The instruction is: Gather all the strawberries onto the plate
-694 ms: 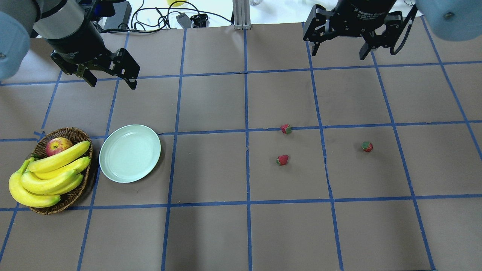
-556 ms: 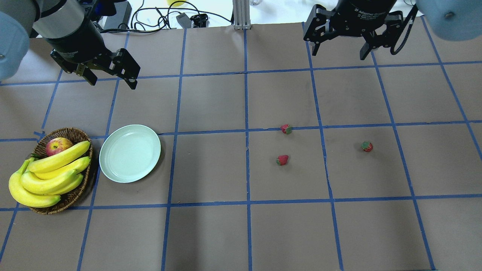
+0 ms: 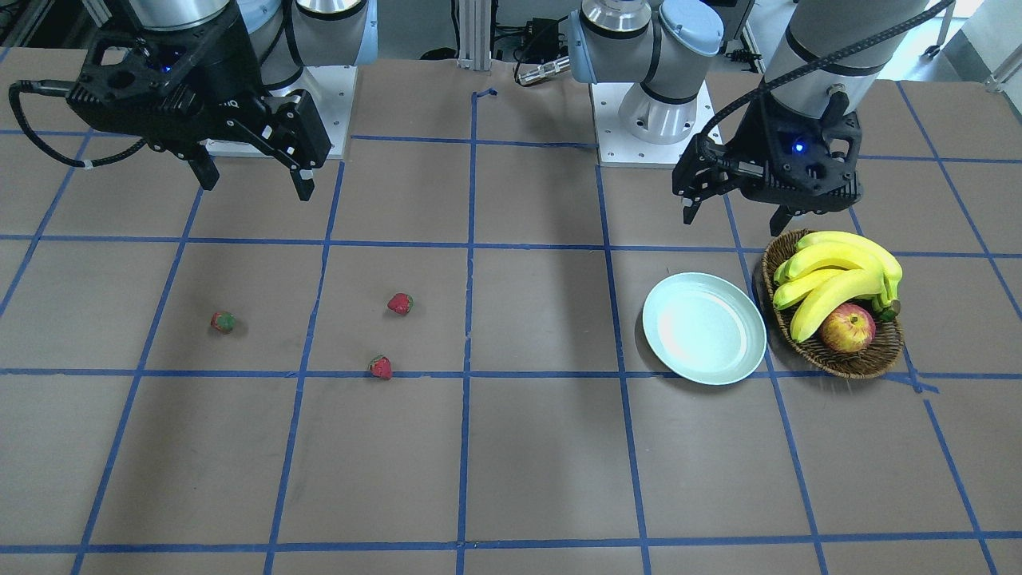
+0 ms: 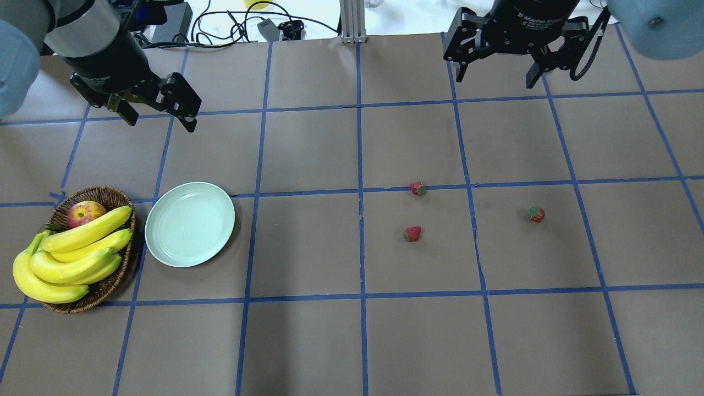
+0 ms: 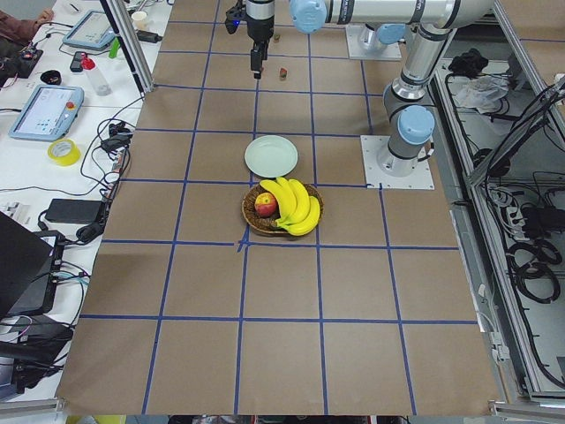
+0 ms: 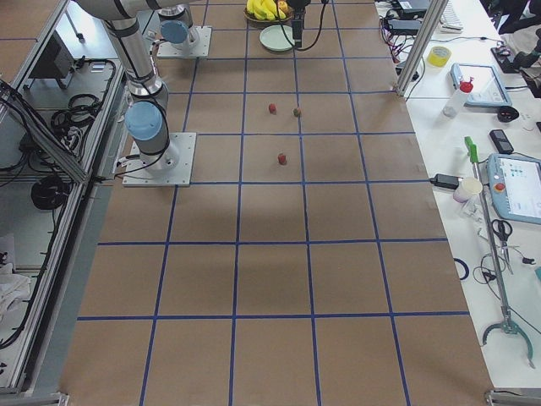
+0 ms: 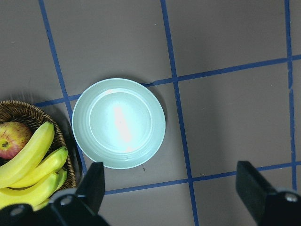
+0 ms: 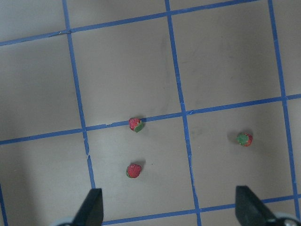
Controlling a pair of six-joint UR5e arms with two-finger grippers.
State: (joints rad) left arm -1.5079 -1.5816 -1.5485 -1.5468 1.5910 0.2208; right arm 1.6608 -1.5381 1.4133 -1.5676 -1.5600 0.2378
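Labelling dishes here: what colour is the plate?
Pale mint green plate; clearest in the left wrist view.

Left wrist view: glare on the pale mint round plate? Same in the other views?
Left wrist view: yes, a white streak of glare runs down the middle of the pale mint round plate, rim still readable. Front-facing view: milder sheen near its centre. Overhead view: evenly lit, no hotspot.

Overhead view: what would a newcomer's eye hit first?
The yellow bananas piled with an apple in the wicker basket at the view's left edge, with the empty mint plate right beside it. Then three small strawberries, scattered right of centre, far from the plate. The left gripper and right gripper hang open near the top, holding nothing.
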